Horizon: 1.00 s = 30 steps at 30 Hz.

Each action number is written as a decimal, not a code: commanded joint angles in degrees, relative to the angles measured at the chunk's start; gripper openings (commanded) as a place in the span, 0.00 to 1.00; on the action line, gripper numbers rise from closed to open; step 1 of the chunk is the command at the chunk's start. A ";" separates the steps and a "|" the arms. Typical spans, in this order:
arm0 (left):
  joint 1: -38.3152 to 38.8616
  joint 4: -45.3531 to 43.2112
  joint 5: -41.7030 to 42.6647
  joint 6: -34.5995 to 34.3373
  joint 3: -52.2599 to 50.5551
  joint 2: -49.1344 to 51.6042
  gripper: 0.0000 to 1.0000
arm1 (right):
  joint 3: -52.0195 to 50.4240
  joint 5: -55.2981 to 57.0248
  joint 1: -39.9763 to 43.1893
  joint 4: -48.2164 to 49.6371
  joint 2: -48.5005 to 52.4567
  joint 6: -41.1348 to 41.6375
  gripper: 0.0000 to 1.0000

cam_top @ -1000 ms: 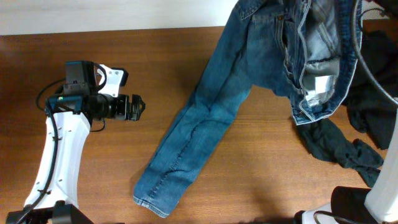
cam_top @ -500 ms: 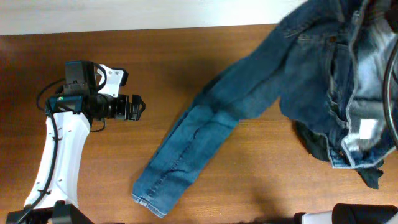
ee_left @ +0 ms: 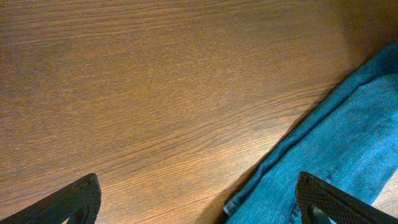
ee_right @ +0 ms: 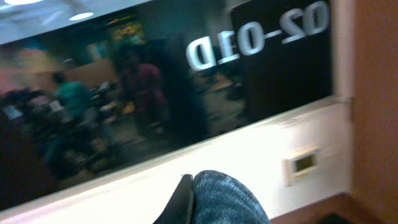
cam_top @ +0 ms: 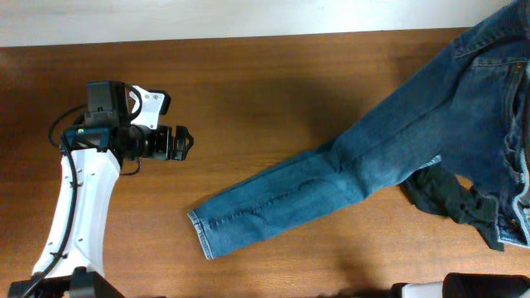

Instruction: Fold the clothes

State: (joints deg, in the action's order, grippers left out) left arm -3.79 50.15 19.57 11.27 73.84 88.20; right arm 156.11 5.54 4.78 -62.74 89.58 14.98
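Left tool (cam_top: 186, 142) spread wide, clear of the jeans (cam_top: 331, 178).
One leg's hem lies near it on the worktop (cam_top: 248, 83), not touching; right tool (ee_right: 193, 200) clamps denim.

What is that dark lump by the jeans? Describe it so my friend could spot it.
Start at the brown wooden table and follow the blue jeans from hem toward the right edge. On the robot's side of the leg lies a crumpled cloth, partly under the denim. It is dark and wrinkled; the jeans are faded blue and stretched out.
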 commanded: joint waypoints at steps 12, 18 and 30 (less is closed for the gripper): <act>0.15 2.75 14.75 -0.31 11.67 -2.54 0.80 | 1.33 -4.00 -19.56 -6.36 10.03 0.22 0.04; 0.15 12.63 11.96 -0.33 28.20 -6.73 0.40 | 1.31 3.58 -32.87 -8.83 13.81 -0.17 0.04; 0.15 19.61 1.36 -3.10 53.20 -15.72 0.38 | 1.29 0.04 -49.37 5.62 32.06 5.49 0.19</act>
State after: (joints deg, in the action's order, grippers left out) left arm -3.75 69.60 22.98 9.26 124.55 73.91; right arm 156.46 7.64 -40.77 -60.90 119.20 17.89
